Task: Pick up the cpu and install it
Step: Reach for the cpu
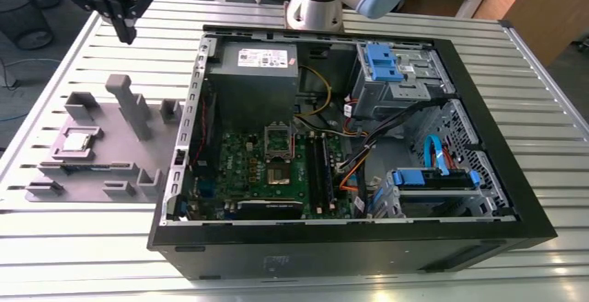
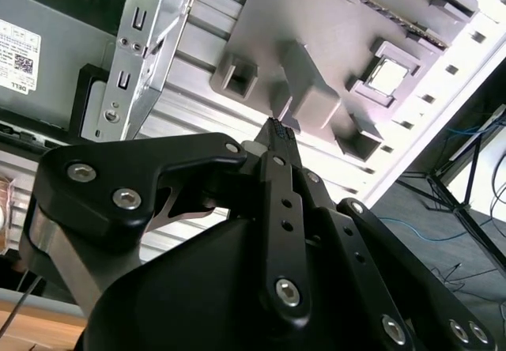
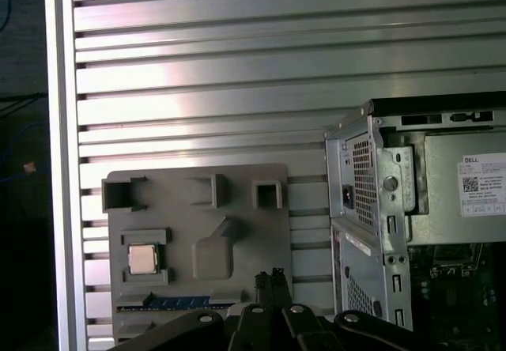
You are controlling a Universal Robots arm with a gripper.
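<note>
Gripper [image 1: 126,36] (pressed together, empty) is flanked by PC case [image 1: 322,257] at 4 o'clock and cpu [image 1: 80,139], seated in grey holder [image 1: 115,156], at 6; it is pointed downward.

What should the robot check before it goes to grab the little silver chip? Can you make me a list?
1. The chip lies in its grey holder: ok.
2. The end effector holds nothing: ok.
3. The end effector is open for grabbing: not ok, it is shut.
4. The end effector is right over the chip: not ok, it hangs apart from it.
5. The computer case is open: ok.
6. The socket inside the case is ready: cannot tell.
</note>
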